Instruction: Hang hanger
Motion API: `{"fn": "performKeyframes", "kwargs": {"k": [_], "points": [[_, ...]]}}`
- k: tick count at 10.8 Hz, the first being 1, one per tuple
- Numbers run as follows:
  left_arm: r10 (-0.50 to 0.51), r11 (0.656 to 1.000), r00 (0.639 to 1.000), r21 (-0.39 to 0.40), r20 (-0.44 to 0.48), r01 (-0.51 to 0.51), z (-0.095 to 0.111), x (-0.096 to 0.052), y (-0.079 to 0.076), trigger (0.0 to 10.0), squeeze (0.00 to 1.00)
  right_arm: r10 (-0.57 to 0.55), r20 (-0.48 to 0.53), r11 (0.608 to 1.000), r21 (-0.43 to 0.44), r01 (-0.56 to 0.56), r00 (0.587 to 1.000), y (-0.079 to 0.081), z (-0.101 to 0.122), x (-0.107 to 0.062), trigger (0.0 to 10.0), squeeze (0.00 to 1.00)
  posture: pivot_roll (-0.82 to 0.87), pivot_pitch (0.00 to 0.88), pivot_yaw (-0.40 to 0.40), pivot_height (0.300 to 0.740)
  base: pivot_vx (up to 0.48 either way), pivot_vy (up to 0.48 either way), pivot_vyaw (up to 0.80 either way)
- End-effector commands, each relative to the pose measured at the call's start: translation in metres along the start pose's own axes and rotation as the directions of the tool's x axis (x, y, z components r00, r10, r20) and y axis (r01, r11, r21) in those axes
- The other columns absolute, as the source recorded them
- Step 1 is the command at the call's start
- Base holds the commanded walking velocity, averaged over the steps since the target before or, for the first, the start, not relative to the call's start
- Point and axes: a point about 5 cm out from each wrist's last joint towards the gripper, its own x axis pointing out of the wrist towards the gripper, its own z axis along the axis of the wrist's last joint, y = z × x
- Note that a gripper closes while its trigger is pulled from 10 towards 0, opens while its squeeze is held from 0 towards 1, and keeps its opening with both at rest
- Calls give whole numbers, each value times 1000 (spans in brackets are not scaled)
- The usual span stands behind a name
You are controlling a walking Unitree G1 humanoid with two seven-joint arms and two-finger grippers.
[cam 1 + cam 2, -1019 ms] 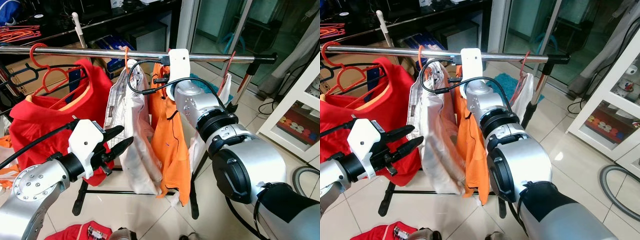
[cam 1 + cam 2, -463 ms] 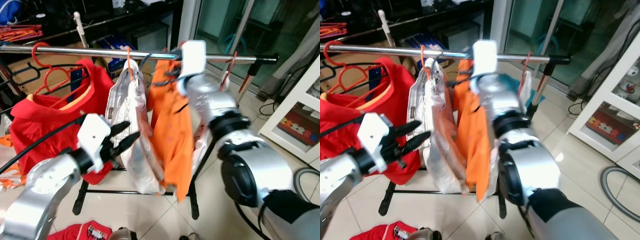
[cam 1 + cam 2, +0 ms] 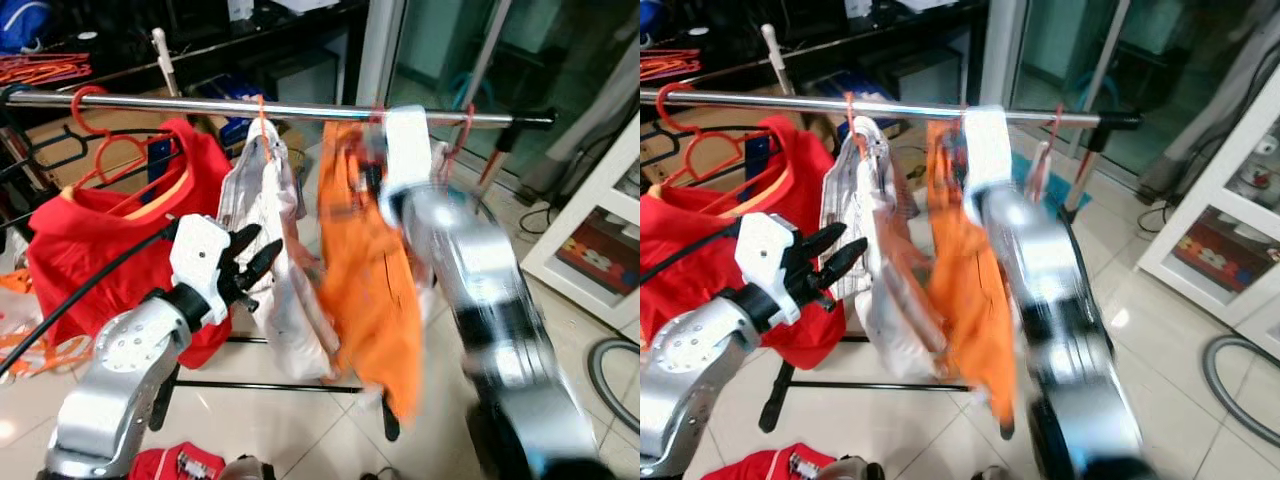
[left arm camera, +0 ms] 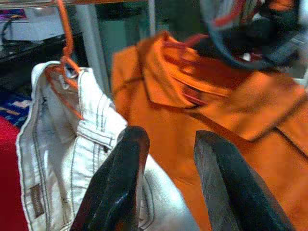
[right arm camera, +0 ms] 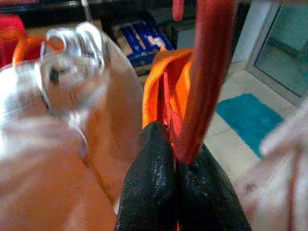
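Right gripper [image 5: 175, 192]: fingers clamped on red hanger [image 5: 204, 72] carrying orange shirt [image 3: 365, 270], up at rail [image 3: 200, 105]. Left gripper [image 3: 255, 262]: fingers apart, beside white trousers [image 3: 265, 200].

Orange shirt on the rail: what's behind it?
Behind the orange shirt a pale garment hangs from a red hanger on the rail, with a teal mat on the floor beyond. The shirt and the blurred right arm cover most of that garment.

Right arm [image 3: 480, 290] motion-blurred — hanger [image 5: 204, 77] top cut off.
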Motion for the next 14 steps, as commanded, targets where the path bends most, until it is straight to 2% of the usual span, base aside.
{"fn": "performKeyframes", "kwargs": {"k": [1, 2, 3, 4, 5, 6, 7, 8, 9, 10, 12, 14], "points": [[24, 1000, 1000, 18, -7, -23, 0, 2, 3, 10000, 0, 21, 72, 999, -39, -18, 997, 3, 18, -10, 0, 0, -97, 0, 33, 740, 0, 0, 0], [24, 999, 999, 35, -21, -23, -4, 3, 1, 10000, 0, 12, 54, 998, -67, -9, 998, 2, 12, -18, 0, 0, -96, 0, 32, 740, 0, 0, 0], [18, 998, 999, 54, -42, -16, -10, 2, -4, 10000, 0, 26, 22, 995, -102, -24, 999, 4, -3, -33, 0, 0, -102, 0, 30, 740, 0, 0, 0], [31, 998, 998, 58, -54, -27, -15, -2, -8, 10000, 0, 94, -9, 991, -96, -94, 996, 12, -30, -55, 10000, 0, -111, 0, 27, 740, 0, 0, 0], [44, 998, 998, 36, -55, -42, -16, -4, -9, 10000, 0, 131, -12, 988, -79, -131, 991, 15, -46, -68, 10000, 0, -112, 0, 28, 740, 0, 0, 0], [63, 998, 996, 12, -57, -63, -17, -1, -11, 10000, 0, 114, -33, 992, -41, -115, 993, 14, -69, -87, 10000, 0, -118, 0, 34, 740, 0, 0, 0], [51, 999, 997, 8, -59, -50, -18, 1, -15, 10000, 0, 84, -46, 996, -9, -85, 995, 12, -80, -100, 10000, 0, -128, 0, 43, 740, 0, 0, 0], [41, 999, 997, 10, -70, -41, -20, 0, -16, 10000, 0, 70, -47, 997, -15, -71, 996, 12, -84, -107, 10000, 0, -142, 3, 56, 740, 0, 0, 0], [41, 999, 996, 8, -78, -41, -23, -2, -16, 10000, 0, 58, -52, 997, -56, -61, 997, 11, -89, -115, 10000, 0, -148, 3, 59, 740, 0, 0, 0], [49, 999, 996, -6, -68, -49, -24, 1, -18, 10000, 0, -9, -112, 988, -152, -8, 994, -1, -105, -122, 10000, 0, -158, 5, 59, 740, -244, 0, 0], [56, 998, 996, -16, -68, -58, -25, 1, -21, 10000, 0, -50, -98, 987, -157, 34, 994, -7, -107, -123, 10000, 0, -165, 5, 51, 740, -246, 0, 0], [82, 996, 994, -15, -71, -83, -27, -4, -20, 10000, 0, -42, -55, 987, -160, 33, 998, -10, -99, -119, 10000, 0, -150, 0, 24, 740, -244, 0, 0]]}}
